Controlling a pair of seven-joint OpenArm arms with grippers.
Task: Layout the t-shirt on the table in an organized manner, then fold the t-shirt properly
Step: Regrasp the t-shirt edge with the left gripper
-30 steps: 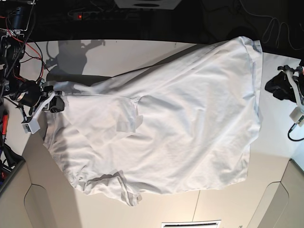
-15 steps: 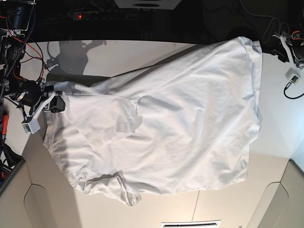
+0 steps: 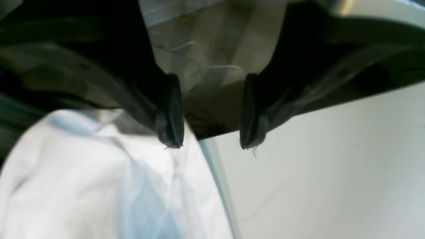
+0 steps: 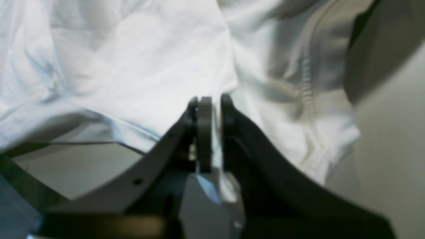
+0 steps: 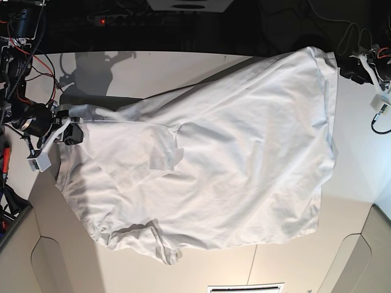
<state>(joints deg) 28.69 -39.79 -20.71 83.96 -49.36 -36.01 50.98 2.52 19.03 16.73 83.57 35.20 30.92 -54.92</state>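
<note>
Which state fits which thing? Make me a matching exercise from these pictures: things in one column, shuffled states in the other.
Things:
1. left gripper
2. right gripper
3. plain white cotton t-shirt
4. smooth white matte table

States:
a. spread out, wrinkled
b. open, holding nothing
c. lying under the cloth
d. shut on fabric

Pairs: 1-b, 2-d, 3-a, 4-c

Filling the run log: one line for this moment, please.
t-shirt: spread on table, wrinkled | right gripper: shut on shirt edge | left gripper: open, beside far corner
</note>
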